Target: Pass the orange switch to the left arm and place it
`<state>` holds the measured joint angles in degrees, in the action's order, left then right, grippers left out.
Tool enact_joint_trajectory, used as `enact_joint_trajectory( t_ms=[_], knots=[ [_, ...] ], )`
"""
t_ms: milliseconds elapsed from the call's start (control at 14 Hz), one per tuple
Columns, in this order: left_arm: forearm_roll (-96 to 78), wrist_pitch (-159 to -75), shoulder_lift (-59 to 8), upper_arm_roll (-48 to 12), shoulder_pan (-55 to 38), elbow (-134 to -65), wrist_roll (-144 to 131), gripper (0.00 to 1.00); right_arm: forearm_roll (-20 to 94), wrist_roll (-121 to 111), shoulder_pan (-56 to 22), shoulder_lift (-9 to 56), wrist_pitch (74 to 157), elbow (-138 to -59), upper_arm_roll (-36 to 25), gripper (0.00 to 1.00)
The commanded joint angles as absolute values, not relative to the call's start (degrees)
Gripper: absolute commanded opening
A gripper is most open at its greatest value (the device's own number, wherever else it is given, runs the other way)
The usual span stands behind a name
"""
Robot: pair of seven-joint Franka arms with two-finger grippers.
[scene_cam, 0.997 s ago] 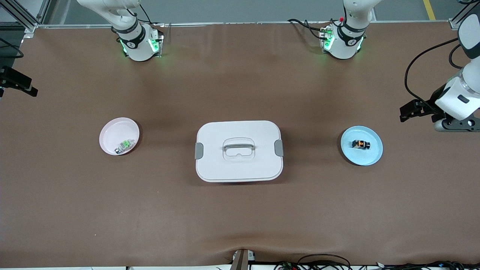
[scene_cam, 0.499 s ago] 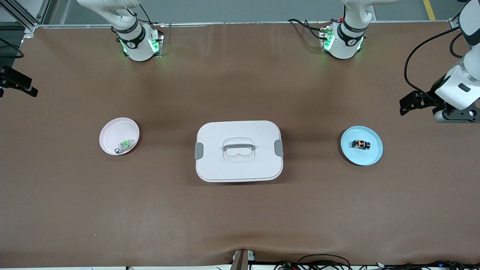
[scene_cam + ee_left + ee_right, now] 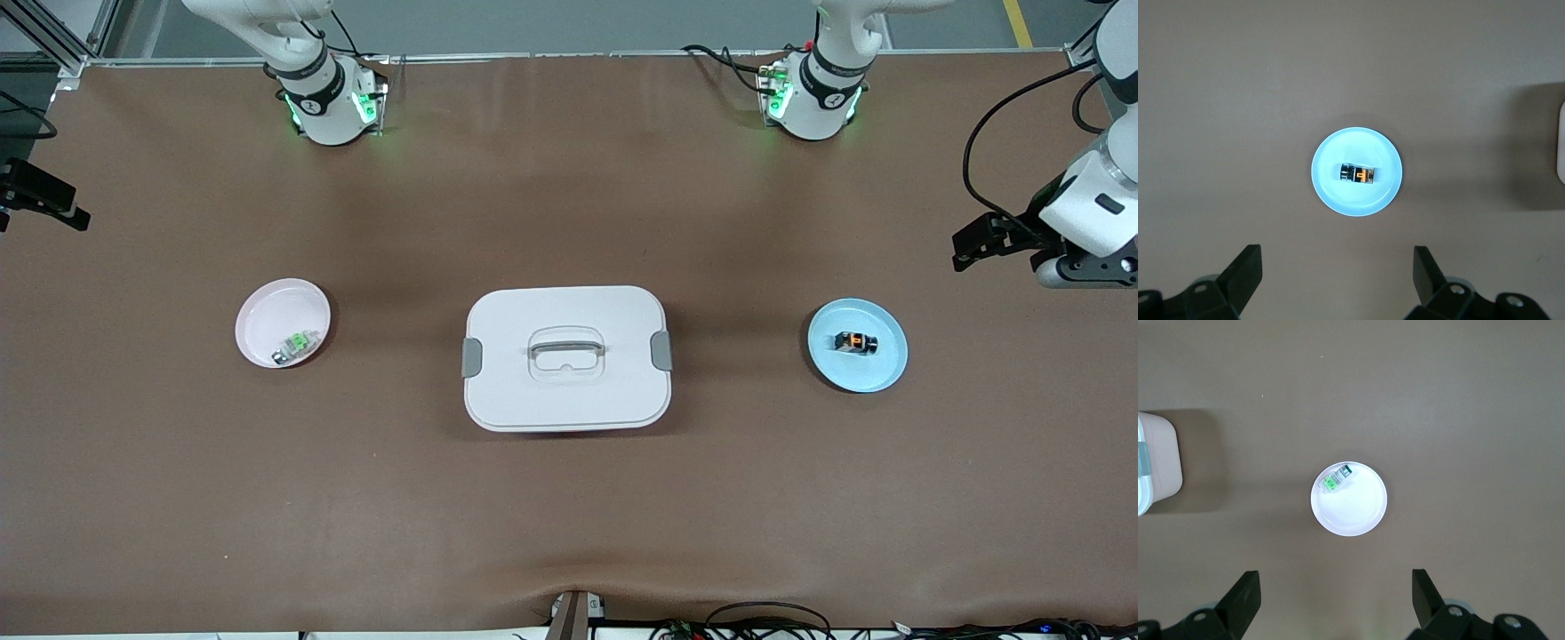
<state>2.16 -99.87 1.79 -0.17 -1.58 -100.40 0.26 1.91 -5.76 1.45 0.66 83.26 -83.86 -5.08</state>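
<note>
The orange switch (image 3: 855, 341) is lying on its side in the middle of the blue plate (image 3: 880, 372), toward the left arm's end of the bench (image 3: 569, 498). In the left wrist view the orange switch (image 3: 1358, 174) is seen on the blue plate (image 3: 1338, 193), well below the camera. The left claw (image 3: 1337, 277) is being held high over the bench close to that plate, with its two fingers (image 3: 1245, 270) spread wide and nothing between them.

The white box (image 3: 566, 357) is sitting in the middle of the bench, with its lid on and its grey clasps at both ends. A pink plate (image 3: 271, 311) is lying toward the right arm's end, and a small green switch (image 3: 297, 344) is resting in it near the rim. The right claw (image 3: 1335, 597) is being held high over the bench near the pink plate (image 3: 1361, 513), wide open and empty too. Both plates are well apart from the box.
</note>
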Motion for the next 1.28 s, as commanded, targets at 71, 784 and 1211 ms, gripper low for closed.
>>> enact_joint_trajectory(
  t_ms=[71,784,1211],
  knots=[
    [1.1,-97.5,4.5,0.3,-1.8,-100.5,1.6,1.0,1.9,-6.2,1.1,0.4,83.5,-84.0,-5.2,1.0],
    [1.1,-91.2,10.0,-2.2,-1.8,-100.1,1.5,1.0,1.9,-6.2,1.1,0.4,83.5,-84.0,-5.2,1.0],
    [1.1,-90.3,8.9,-2.0,-1.8,-98.7,-1.3,1.0,1.9,-6.2,1.1,0.4,83.5,-84.1,-5.2,1.0]
  ],
)
